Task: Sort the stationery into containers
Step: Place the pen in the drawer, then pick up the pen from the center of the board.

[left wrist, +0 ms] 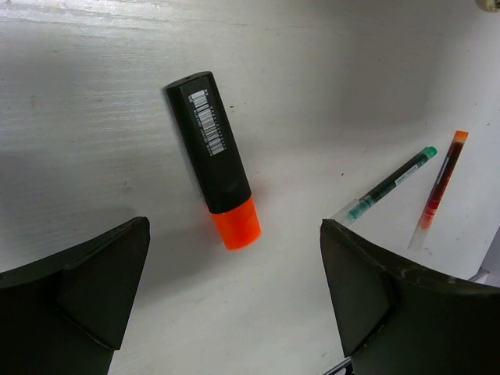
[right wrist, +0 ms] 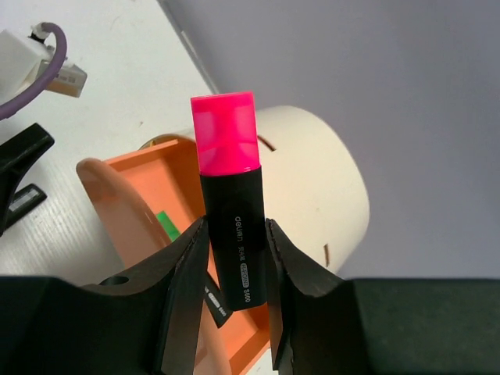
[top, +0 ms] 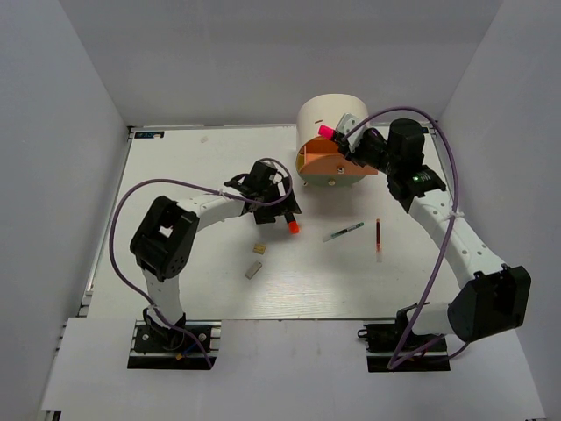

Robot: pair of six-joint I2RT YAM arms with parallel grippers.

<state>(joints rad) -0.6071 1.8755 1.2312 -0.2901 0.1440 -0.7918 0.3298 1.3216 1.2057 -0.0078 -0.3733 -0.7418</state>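
Right wrist view has my right gripper (right wrist: 234, 262) clamped on the pink highlighter (right wrist: 233, 226) above the open orange drawer (right wrist: 148, 178), so I should centre it over the tray before releasing, while my left gripper (left wrist: 234, 266) hangs wide over the orange highlighter (left wrist: 212, 160).

A white tabletop (top: 175, 167) with faint wood grain sits boxed in by plain pale grey walls (top: 263, 53) on three sides. A metal rail (top: 90, 285) runs along its left edge. Light is even, shadows soft.
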